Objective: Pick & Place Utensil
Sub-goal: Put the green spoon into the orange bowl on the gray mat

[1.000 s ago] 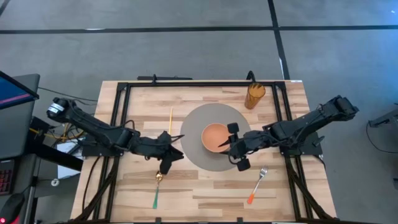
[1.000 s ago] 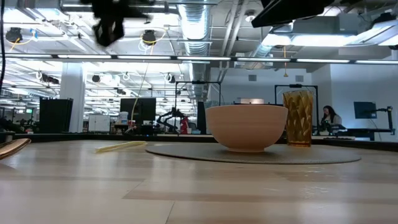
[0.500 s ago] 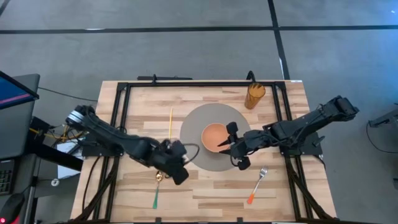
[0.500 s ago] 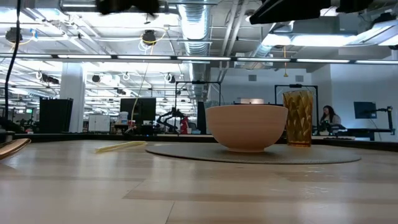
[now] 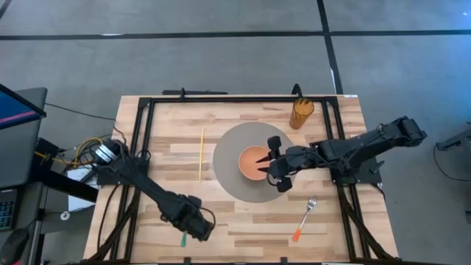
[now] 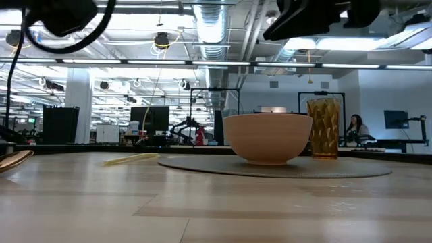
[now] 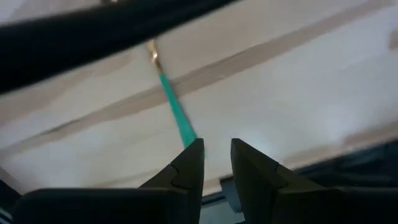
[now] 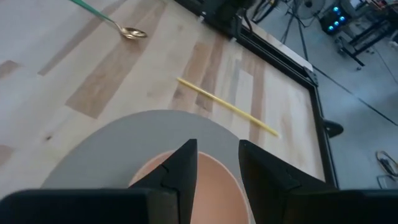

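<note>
the left gripper hovered right over the handle end of the green-handled spoon, fingers parted with nothing between them, and the spoon's long axis ran straight away from the fingertips. it lay flat on the wooden table near the front edge. the right gripper hung over the bowl, slightly parted and empty, so the left looked way closer.

The table is pale, matt wooden planking; the spoon has a shiny golden metal bowl.
</note>
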Available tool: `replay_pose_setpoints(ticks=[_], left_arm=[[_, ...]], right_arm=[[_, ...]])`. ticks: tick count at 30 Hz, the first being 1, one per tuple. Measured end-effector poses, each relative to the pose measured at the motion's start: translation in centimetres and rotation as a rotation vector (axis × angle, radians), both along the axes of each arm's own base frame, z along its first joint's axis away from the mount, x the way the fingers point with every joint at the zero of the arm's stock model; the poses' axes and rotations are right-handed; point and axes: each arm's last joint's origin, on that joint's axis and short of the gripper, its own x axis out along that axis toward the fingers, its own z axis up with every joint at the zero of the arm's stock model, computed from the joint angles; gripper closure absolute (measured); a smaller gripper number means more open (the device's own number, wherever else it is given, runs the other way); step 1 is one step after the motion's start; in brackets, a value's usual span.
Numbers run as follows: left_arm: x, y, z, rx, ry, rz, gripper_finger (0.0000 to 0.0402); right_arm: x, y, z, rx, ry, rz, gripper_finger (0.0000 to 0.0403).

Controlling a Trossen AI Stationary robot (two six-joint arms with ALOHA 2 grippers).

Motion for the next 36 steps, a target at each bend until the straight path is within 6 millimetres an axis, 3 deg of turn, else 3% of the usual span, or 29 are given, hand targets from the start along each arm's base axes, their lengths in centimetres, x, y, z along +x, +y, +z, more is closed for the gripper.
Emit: replay_pose_setpoints(ticks=[8, 17, 23, 30, 36], left_arm=[[-0.6, -1.7, -2.6, 0.058, 0.073, 0.094, 0.0321], [0.0, -2.1, -6.2, 0.142, 0.135, 0.111, 0.0321], [0.0, -2.1, -6.0, 0.139, 0.13, 0.11, 0.0321], [-0.5, -1.6, -3.0, 0.085, 0.062, 0.115, 0.0321], [-1.6, -1.1, -3.9, 0.107, 0.084, 0.123, 0.0321]], right_arm=[[0.2, -1.0, 0.1, -0.001, -0.011, -0.045, 0.0292], [0.5, -1.5, 0.9, 0.016, -0.103, -0.074, 0.0292], [0.5, -1.7, 1.0, 0.015, -0.103, -0.08, 0.0292], [0.6, -1.8, 1.0, -0.002, -0.104, -0.081, 0.0292], [0.6, -1.8, 0.9, -0.002, -0.1, -0.081, 0.0292]])
